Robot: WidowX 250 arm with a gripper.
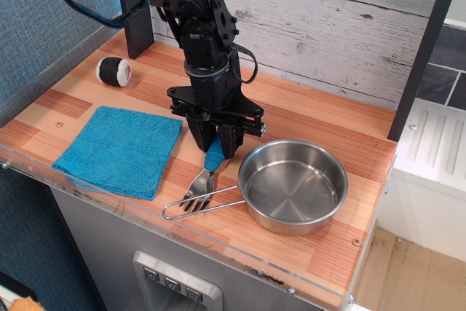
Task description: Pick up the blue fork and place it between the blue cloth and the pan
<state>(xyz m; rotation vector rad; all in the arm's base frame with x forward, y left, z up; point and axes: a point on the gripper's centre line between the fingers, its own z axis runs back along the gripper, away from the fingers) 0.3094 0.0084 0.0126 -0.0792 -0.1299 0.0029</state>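
Observation:
The blue fork (207,169) lies on the wooden counter between the blue cloth (116,149) on its left and the steel pan (293,184) on its right. Its blue handle points away from me and its grey tines rest under the pan's wire handle (191,210). My gripper (215,140) is at the far end of the fork's handle. Its fingers are on either side of the handle and still hold it.
A small black-and-white roll (113,71) sits at the back left of the counter (313,118). A black post (137,30) stands behind it. A plank wall runs along the back. The counter's clear front edge is close below the fork and pan.

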